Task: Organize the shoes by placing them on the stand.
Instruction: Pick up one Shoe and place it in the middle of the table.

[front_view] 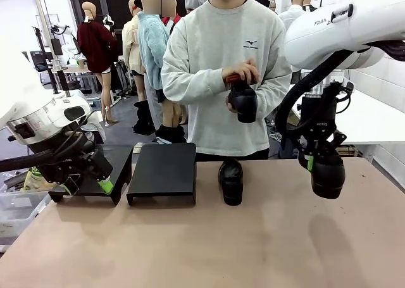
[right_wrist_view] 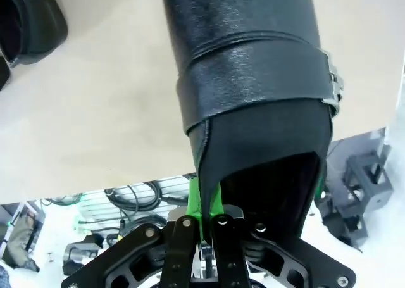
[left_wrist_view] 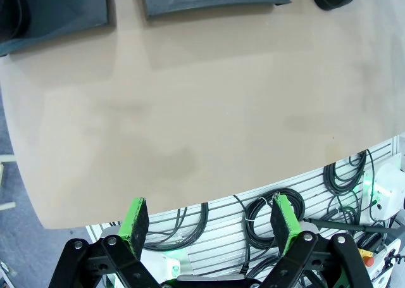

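At the right of the front view, one black shoe (front_view: 328, 174) hangs from our right claw (front_view: 314, 162), above the table (front_view: 190, 250). The claw is clamped on the thin back edge of the shoe's opening. A second shoe (front_view: 231, 181) sits on the table in the middle of the frame, just beside the right stand (front_view: 163, 168). A third shoe (front_view: 243, 101) is in the person's hands (front_view: 243, 73), upper middle. We see part of another black shoe on the left stand. The left stand (front_view: 120, 158) is partly hidden behind our left claw (front_view: 88, 185), whose fingers are wide apart and hold nothing.

We think we are carrying the first shoe to the stand. Next we need to move it left across the table, past the second shoe. Then we lower it onto the sloped top, and only then let go.
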You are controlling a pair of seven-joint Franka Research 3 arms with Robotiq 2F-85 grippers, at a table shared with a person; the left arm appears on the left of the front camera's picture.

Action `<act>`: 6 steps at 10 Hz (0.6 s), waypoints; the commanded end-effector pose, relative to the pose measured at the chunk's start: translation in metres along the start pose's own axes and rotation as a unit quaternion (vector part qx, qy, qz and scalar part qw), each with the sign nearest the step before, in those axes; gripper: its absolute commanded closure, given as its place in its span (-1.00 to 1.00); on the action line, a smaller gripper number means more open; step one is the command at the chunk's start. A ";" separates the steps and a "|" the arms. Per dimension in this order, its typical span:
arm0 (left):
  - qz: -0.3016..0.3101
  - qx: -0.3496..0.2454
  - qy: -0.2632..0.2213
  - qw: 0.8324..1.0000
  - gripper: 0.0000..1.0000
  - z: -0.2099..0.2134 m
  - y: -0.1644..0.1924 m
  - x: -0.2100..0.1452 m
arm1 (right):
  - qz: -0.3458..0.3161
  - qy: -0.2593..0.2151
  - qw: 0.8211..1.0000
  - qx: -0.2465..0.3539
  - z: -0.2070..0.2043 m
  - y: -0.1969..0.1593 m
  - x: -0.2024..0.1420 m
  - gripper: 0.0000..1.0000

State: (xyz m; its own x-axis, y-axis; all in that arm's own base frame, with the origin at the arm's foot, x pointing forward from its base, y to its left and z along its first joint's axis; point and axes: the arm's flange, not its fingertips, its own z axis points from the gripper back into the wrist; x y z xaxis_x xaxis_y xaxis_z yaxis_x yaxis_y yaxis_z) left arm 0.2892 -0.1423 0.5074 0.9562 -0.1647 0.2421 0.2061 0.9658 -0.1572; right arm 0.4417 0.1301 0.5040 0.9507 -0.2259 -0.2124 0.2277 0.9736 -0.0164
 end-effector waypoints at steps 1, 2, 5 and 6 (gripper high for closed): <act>-0.007 0.006 0.002 1.000 -1.00 0.001 0.004 0.000 | 0.039 -0.003 0.999 -0.021 -0.007 0.026 -0.007 1.00; -0.007 0.006 0.002 1.000 -1.00 0.001 0.004 0.000 | 0.056 -0.009 0.998 -0.022 -0.007 0.053 -0.022 1.00; -0.007 0.006 0.002 1.000 -1.00 0.001 0.004 0.000 | 0.078 -0.037 0.996 -0.033 -0.004 0.107 -0.067 1.00; -0.007 0.006 0.002 1.000 -1.00 0.001 0.004 0.000 | 0.095 -0.035 0.994 -0.044 -0.003 0.125 -0.077 1.00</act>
State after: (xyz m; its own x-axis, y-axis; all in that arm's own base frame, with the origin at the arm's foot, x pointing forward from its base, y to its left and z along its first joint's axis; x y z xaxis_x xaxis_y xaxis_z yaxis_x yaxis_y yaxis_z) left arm 0.2892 -0.1423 0.5073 0.9562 -0.1646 0.2420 0.2060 0.9659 -0.1568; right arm 0.3915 0.2622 0.5085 0.9853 -0.0328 -0.1674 0.0243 0.9983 -0.0526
